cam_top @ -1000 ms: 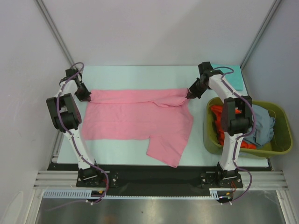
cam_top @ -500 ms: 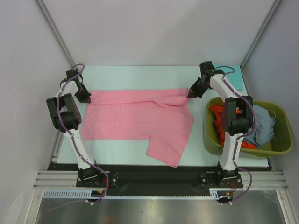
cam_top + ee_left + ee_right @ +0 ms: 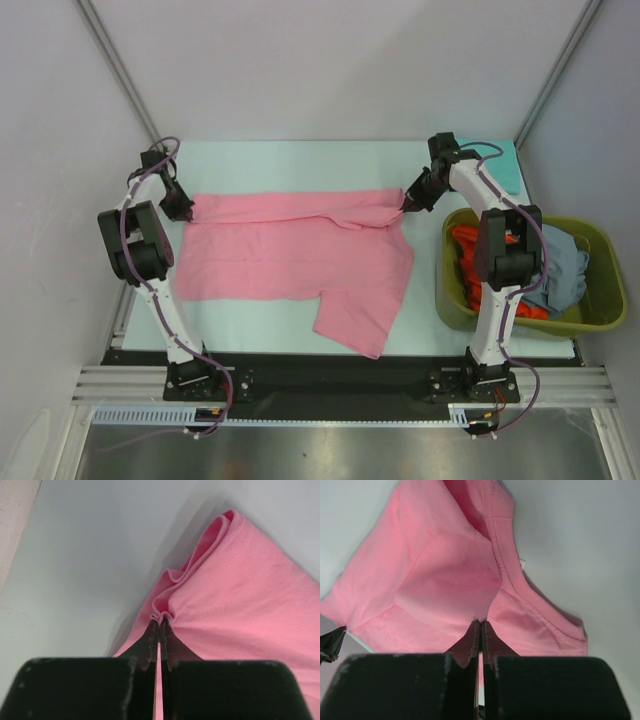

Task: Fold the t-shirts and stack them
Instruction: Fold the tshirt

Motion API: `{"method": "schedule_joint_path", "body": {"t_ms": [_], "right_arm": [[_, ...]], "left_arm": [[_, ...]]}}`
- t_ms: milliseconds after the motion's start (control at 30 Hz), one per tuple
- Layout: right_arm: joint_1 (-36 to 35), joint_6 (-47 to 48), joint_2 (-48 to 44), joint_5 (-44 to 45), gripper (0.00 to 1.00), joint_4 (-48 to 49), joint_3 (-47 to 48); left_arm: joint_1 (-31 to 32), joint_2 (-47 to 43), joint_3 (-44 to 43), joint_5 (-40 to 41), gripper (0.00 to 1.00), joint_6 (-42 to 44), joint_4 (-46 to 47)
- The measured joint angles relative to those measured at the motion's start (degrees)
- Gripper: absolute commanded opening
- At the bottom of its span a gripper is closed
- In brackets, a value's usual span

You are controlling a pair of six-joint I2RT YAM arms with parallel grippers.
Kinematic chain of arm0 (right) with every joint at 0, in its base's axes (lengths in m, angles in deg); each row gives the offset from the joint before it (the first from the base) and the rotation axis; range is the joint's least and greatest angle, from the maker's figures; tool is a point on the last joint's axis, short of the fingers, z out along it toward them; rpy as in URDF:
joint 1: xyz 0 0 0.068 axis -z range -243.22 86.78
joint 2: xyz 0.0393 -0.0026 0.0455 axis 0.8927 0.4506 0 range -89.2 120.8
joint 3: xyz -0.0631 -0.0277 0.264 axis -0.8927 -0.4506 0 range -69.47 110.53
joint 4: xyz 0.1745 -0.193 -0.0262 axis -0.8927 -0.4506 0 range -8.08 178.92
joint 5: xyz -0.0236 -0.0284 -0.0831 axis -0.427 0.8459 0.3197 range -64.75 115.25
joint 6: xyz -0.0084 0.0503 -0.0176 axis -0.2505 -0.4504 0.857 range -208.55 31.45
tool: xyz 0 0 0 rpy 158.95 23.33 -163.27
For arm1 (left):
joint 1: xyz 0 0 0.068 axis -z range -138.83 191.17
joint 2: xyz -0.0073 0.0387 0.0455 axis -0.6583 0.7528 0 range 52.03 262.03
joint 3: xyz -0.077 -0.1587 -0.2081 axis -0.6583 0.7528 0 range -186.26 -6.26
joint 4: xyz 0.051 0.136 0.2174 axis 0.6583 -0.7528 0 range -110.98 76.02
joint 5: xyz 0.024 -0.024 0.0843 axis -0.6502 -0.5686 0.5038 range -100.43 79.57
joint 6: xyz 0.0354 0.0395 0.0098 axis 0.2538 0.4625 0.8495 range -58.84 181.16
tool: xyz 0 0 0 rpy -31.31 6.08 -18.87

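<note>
The pink t-shirt lies spread across the table, its far edge pulled taut between my two grippers. My left gripper is shut on the shirt's far left corner; the left wrist view shows the cloth bunched at the fingertips. My right gripper is shut on the far right corner, by the collar seam; its fingertips pinch the cloth. A teal shirt lies folded at the far right corner. An orange-red shirt and a grey-blue shirt sit in the basket.
The olive-green plastic basket stands at the right edge of the table, beside my right arm. The pale table top shows beyond the shirt. White walls enclose the back and both sides.
Both grippers have stayed shut on the shirt's far corners and have drifted very slightly outward and away. The shirt lies as before.
</note>
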Motion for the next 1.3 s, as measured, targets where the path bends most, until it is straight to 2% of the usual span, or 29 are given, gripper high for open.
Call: {"method": "schedule_joint_path", "body": {"t_ms": [733, 833, 1000, 1233, 1300], "right_arm": [[0.72, 0.2, 0.11, -1.33, 0.0, 0.44, -0.85], [0.7, 0.37, 0.35, -1.38, 0.0, 0.42, -0.85], [0.7, 0.74, 1.09, -1.36, 0.0, 0.35, -0.85], [0.24, 1.09, 1.09, -0.39, 0.0, -0.17, -0.85], [0.13, 1.16, 1.09, 0.0, 0.0, -0.15, -0.92]], "left_arm": [[0.0, -0.02, 0.09, 0.33, 0.0, 0.0, -0.04], [0.0, -0.02, 0.09, 0.33, 0.04, 0.02, -0.07], [0.0, -0.02, 0.09, 0.35, 0.0, 0.0, -0.2], [0.0, -0.02, 0.09, 0.35, 0.0, 0.0, -0.17], [0.0, -0.02, 0.09, 0.44, 0.1, 0.09, -0.2]]}}
